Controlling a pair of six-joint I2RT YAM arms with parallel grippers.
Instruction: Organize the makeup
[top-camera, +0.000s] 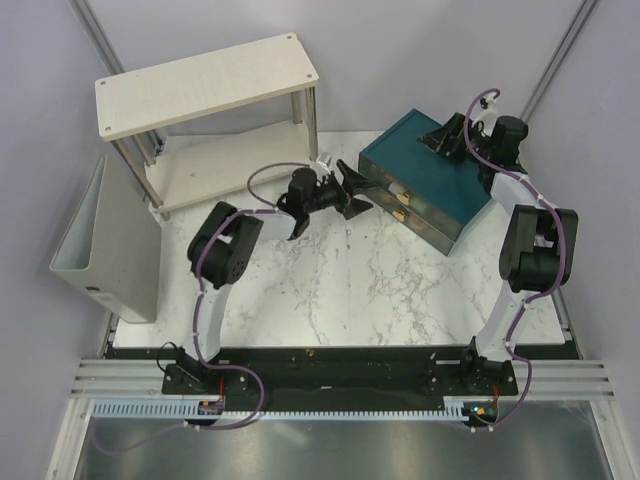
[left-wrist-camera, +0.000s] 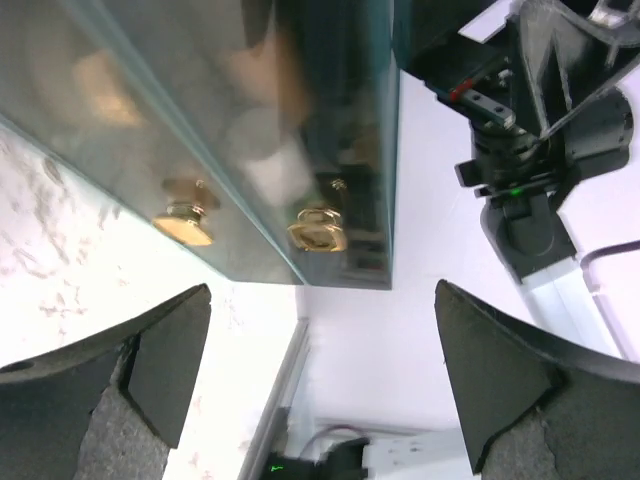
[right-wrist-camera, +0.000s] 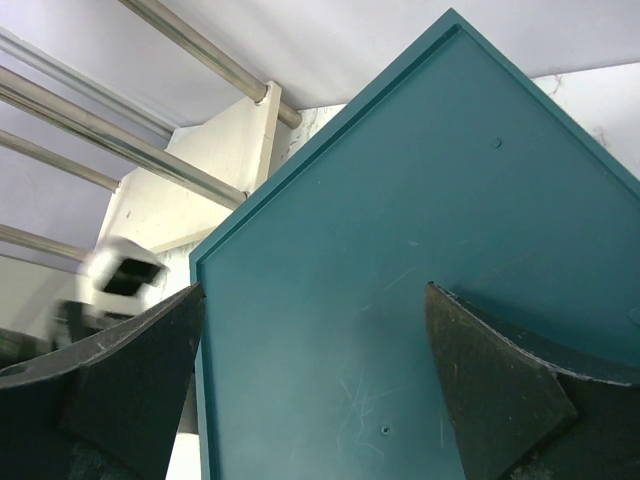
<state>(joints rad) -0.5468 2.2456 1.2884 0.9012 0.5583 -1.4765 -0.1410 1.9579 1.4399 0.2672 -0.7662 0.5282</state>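
Although the top view shows little of it, the makeup (left-wrist-camera: 265, 165) appears as blurred peach and pale shapes behind the glassy drawer fronts of the box (top-camera: 430, 175). Its long axis and heading cannot be told. The box stands at the far right of the desk (top-camera: 330, 290), with its drawer fronts facing the left claw (top-camera: 357, 192).

- Left claw: fingers apart, empty. The gold knobs (left-wrist-camera: 185, 215) lie just ahead, untouched. This is the nearer arm for a drawer pull.
- Right claw (top-camera: 445, 135): fingers apart, empty, above the rear of the box top.
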